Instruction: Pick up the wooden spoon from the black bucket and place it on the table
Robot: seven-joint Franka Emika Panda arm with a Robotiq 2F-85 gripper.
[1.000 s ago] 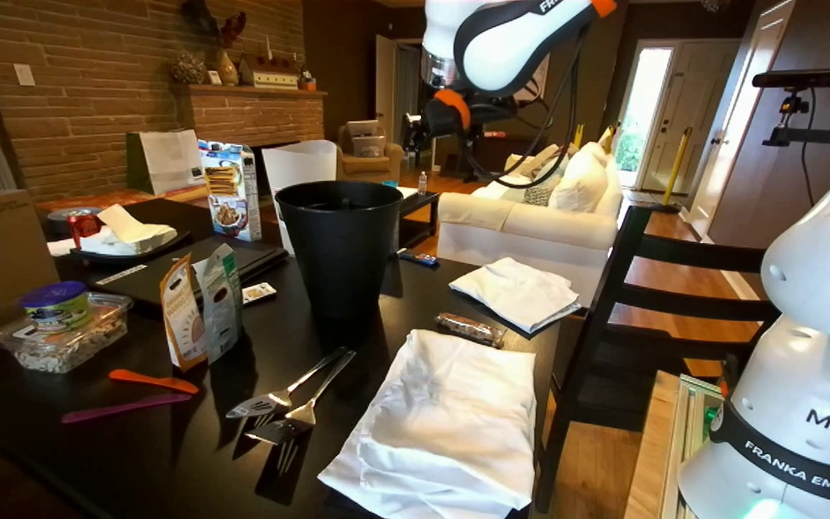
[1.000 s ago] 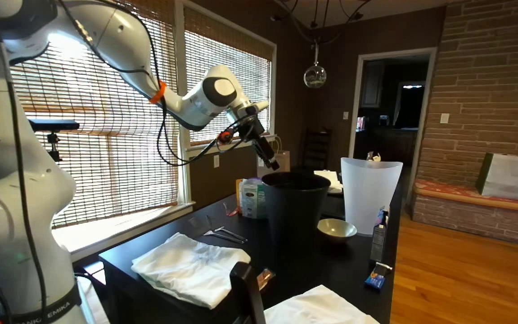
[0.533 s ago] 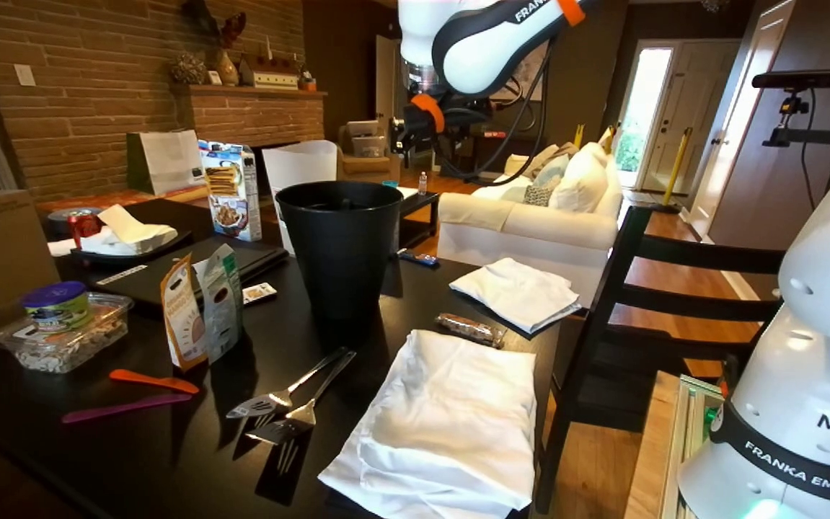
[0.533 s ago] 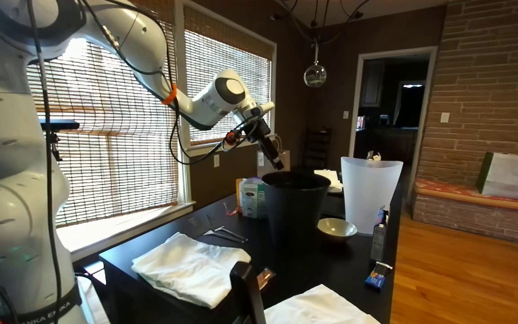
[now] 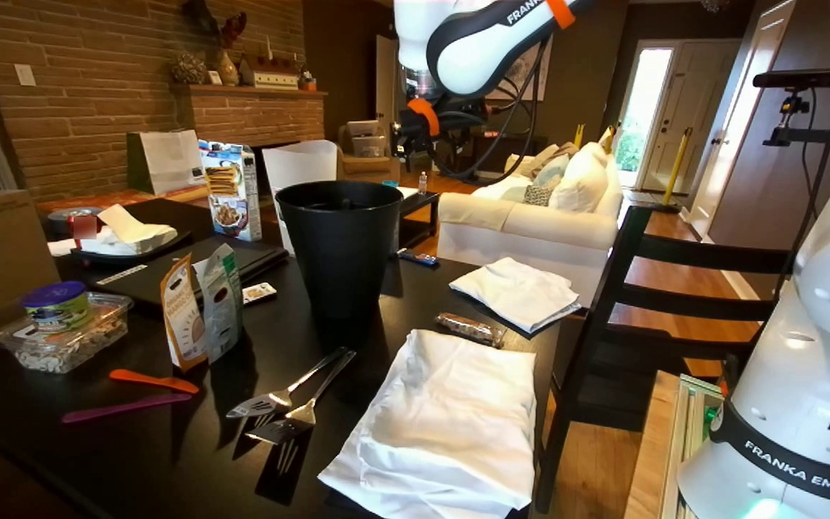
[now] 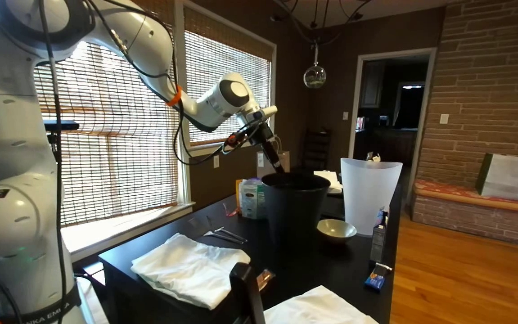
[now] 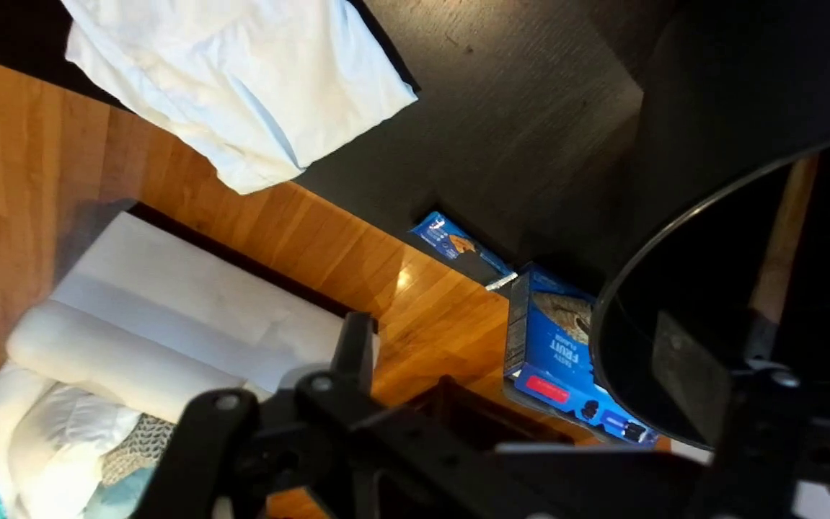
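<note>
Near the rim of a black bucket [image 6: 295,213] on the worktop [image 6: 326,270], the gripper [image 6: 280,168] hangs, its jaws wide apart. Inside the bucket slants a wooden spoon [image 7: 787,238].

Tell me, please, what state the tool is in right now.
Tool: open wide, with nothing held in it.

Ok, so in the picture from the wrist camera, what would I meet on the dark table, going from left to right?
White cloth → small blue packet → blue box → black bucket → wooden handle, which is inside that bucket.
</note>
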